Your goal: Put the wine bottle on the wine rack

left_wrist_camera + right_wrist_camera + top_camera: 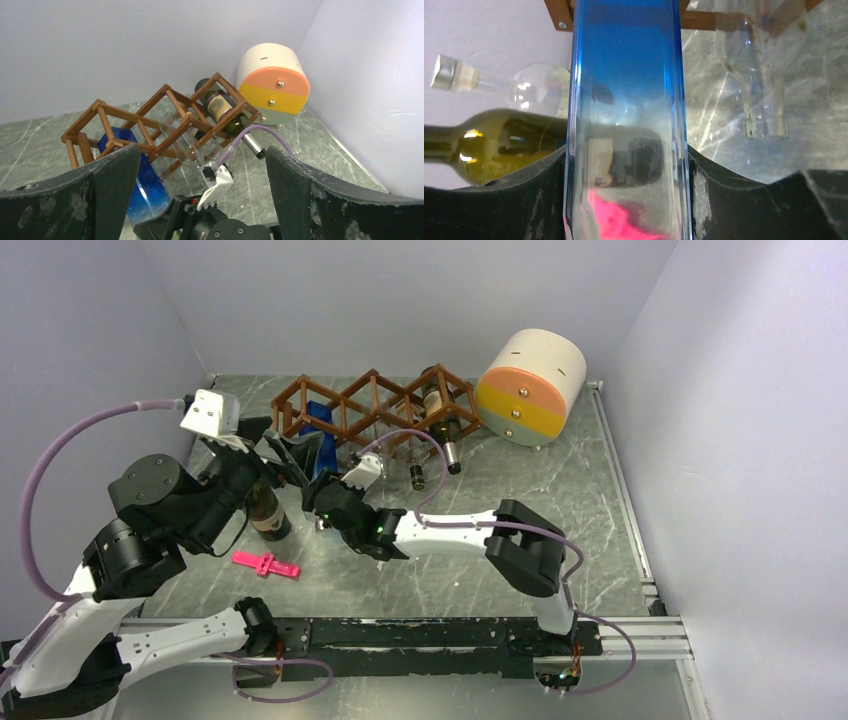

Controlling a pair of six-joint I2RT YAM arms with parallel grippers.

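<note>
so, your wine rack (352,400) spans the upper centre of the top view, and the cream, orange and yellow cylinder (530,380) sits just beside its right end. the blue wine bottle (626,100) is held in your right gripper (626,165), with the jaws partly closed on its flat sides. in the right wrist view it runs straight up the middle of the frame, and its far end is past the rack's front slats. the top view puts it in the leftmost cell, long axis pointing up-frame from the gripper. the coming move looks like a push along that axis, then a release. your left gripper (202,150) hangs wide and empty just left of the right one, facing the same cell but high enough to be clear of you. a dark bottle (268,512) stands upright under the left arm, left of centre. the right-hand cells hold a labelled dark bottle (220,105) and a clear bottle (759,100). a pink clip (267,564) lies lower left, well apart.
</note>
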